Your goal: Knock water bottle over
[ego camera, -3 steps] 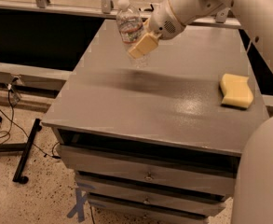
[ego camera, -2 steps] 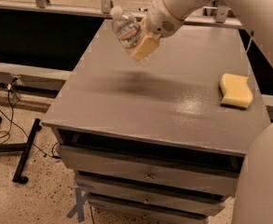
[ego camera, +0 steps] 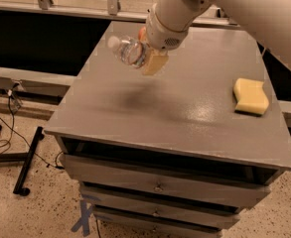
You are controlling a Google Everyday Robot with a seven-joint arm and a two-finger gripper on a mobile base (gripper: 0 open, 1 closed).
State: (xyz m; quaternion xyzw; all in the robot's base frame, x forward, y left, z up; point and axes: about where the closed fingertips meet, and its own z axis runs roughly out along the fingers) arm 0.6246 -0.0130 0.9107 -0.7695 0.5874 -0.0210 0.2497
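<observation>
Currently in camera view: one arm [ego camera: 224, 4] reaches in from the upper right over a grey cabinet top [ego camera: 184, 118].
Water bottle [ego camera: 127, 51]: tipped steeply, white cap pointing left, near the top's left edge, touching the gripper.
Gripper [ego camera: 152, 62]: at the bottle's lower end; it clamps the bottle.
Sponge [ego camera: 251, 96]: yellow, well apart at right.
Task progress: the bottle leans far over but seemingly does not lie flat yet; the final drop appears left.
</observation>
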